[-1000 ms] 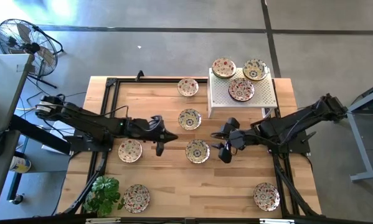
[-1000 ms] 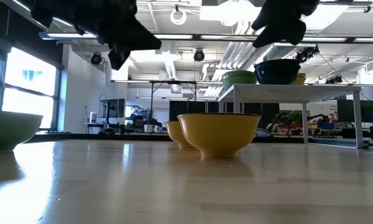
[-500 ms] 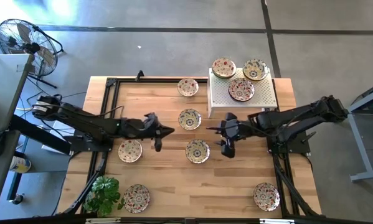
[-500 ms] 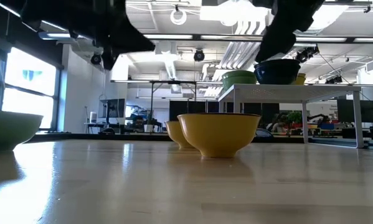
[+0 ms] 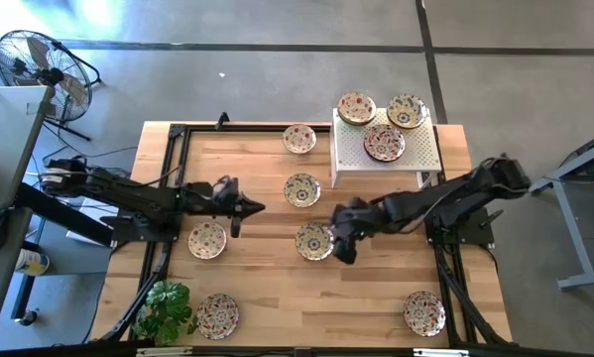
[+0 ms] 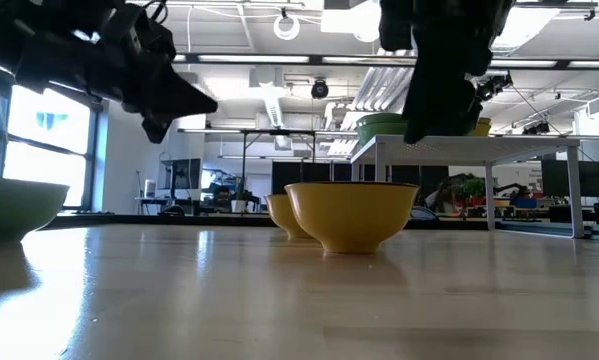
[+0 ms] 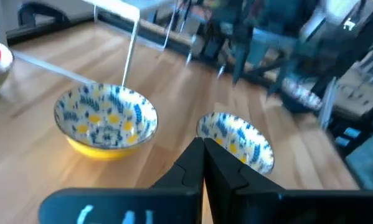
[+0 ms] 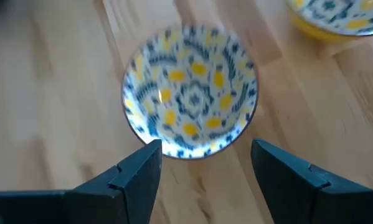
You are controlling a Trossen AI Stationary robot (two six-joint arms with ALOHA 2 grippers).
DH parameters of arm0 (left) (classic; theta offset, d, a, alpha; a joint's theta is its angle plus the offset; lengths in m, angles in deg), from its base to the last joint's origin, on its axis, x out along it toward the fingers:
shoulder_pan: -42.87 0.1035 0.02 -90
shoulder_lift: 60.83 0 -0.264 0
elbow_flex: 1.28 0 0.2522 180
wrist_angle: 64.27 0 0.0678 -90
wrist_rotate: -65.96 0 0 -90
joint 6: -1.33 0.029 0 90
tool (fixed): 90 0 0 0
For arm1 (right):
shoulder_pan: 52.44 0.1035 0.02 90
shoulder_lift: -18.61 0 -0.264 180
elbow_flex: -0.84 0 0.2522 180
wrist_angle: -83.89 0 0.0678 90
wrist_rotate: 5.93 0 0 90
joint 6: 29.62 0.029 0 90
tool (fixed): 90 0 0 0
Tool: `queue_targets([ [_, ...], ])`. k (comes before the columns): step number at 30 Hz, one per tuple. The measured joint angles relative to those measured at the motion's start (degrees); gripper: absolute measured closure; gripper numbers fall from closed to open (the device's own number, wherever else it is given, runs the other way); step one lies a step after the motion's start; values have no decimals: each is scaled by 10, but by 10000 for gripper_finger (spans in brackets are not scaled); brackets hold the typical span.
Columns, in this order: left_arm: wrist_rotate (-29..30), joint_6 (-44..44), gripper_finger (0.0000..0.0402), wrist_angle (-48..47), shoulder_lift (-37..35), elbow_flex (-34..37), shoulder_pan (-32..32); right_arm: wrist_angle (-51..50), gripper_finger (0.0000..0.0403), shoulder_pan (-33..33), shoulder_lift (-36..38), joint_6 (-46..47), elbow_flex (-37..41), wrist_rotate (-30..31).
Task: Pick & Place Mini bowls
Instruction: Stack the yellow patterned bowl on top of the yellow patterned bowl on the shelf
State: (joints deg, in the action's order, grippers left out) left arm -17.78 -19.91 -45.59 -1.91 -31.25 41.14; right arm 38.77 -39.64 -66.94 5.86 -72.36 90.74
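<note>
Mini bowl [image 8: 191, 90] at table centre beneath spread right hand [image 8: 203, 163]; left hand [image 7: 203, 163] pressed together.

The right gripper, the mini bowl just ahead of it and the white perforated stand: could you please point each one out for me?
right gripper [image 8: 205, 163]: right wrist view, midway between its open fingertips.
mini bowl [image 8: 191, 99]: right wrist view, centre of its patterned inside.
white perforated stand [image 5: 425, 149]: high view, bare part of its top.

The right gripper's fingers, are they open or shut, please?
Open: the right gripper's two dark fingers stand wide apart, just short of the yellow-and-blue patterned ceramic mini bowl.
</note>
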Motion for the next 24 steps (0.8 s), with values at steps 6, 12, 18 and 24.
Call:
queue_targets([
  [6,-89,-2,401,1,-48,29,56,-84,169,34,-95,-93,-107,47],
  [12,-150,0,401,-30,-73,32,91,-137,169,56,-178,-150,-201,65],
  [18,-169,0,401,-25,-74,32,96,-183,169,74,-212,-165,-248,74],
  [24,-197,0,401,-28,-74,32,96,-147,159,90,-213,-186,-219,95],
])
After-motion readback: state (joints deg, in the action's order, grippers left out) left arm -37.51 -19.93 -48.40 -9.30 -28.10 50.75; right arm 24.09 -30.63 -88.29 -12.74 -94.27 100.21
